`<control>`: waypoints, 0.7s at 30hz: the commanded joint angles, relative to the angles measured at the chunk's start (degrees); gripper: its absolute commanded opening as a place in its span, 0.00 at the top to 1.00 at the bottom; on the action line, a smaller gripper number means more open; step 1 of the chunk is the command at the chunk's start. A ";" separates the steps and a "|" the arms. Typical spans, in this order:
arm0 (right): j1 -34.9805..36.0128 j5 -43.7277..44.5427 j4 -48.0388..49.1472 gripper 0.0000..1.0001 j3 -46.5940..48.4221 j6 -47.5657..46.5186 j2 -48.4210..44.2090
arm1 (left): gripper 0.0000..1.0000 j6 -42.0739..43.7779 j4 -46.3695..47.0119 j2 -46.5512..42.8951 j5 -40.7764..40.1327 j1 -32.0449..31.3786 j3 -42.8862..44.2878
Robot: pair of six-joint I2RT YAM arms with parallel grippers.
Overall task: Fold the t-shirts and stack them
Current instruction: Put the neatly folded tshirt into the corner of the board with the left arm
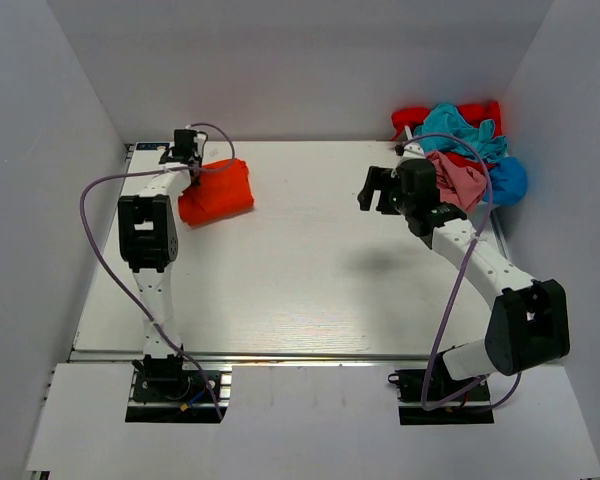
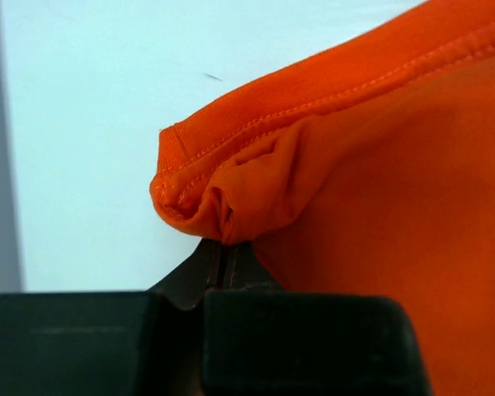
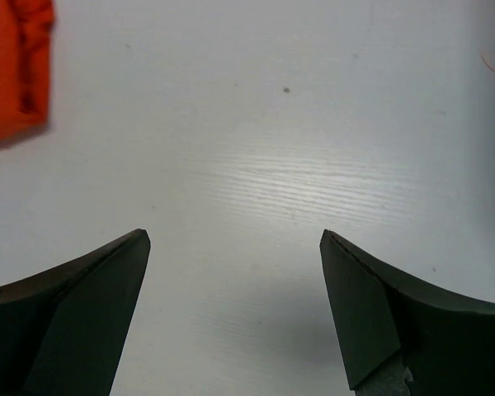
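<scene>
Fingertips (image 2: 200,279) of the left gripper (image 2: 224,260) clamp the orange-red t-shirt (image 2: 379,214) hem, right gripper (image 3: 235,239) gaping empty over the white table (image 3: 272,148) between grey walls (image 1: 40,200).

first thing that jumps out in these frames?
The bright orange-red t-shirt, folded into a bundle at the far left of the white table, with the left gripper shut on a pinch of cloth at its hemmed corner. Next, the loose pile of t-shirts in teal, pink, red and blue at the far right corner. The right gripper hangs open over bare tabletop beside that pile.
</scene>
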 commanded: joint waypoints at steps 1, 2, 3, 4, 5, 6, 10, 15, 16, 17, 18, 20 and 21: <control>-0.32 7.16 -1.33 0.10 -0.26 -1.69 -3.38 | 1.00 10.30 1.66 1.93 -2.47 2.43 7.15; -0.32 7.43 -1.25 0.10 -0.17 -2.04 -3.21 | 1.00 11.98 2.72 2.82 -3.95 3.22 8.22; -0.41 7.95 -1.42 0.10 0.01 -2.22 -2.77 | 1.00 13.65 4.90 3.61 -4.49 3.23 8.84; -0.41 8.39 -1.33 0.10 0.01 -2.66 -2.59 | 1.00 15.24 5.62 4.40 -4.50 4.10 10.76; -0.50 8.48 -1.42 0.10 0.27 -2.75 -2.33 | 1.00 17.95 5.63 6.32 -4.50 5.06 12.08; -0.41 8.66 -1.59 0.10 0.45 -2.92 -1.46 | 1.00 18.85 5.63 7.48 -5.11 5.07 13.66; -0.41 8.92 -3.52 0.10 1.94 -2.75 0.39 | 1.00 21.83 6.93 11.96 -7.65 7.62 20.87; -0.24 10.77 -5.64 0.10 3.00 -2.40 2.15 | 1.00 23.78 12.48 13.98 -8.98 9.55 24.13; -0.32 11.38 -5.64 0.10 2.91 -2.22 2.33 | 1.00 23.78 13.00 13.99 -9.50 9.56 25.79; -0.41 11.47 -5.47 0.10 2.91 -2.31 2.51 | 1.00 23.08 13.01 14.86 -8.98 10.08 26.41; -0.41 11.73 -5.55 0.10 3.08 -2.22 2.51 | 1.00 23.07 13.97 15.83 -8.46 10.69 27.46; -0.41 11.91 -5.55 0.10 3.17 -2.40 2.77 | 0.92 23.07 16.08 16.53 -9.67 10.70 28.00; -0.41 12.00 -5.81 0.10 3.26 -2.31 2.77 | 0.82 23.60 17.22 17.06 -10.73 10.70 28.00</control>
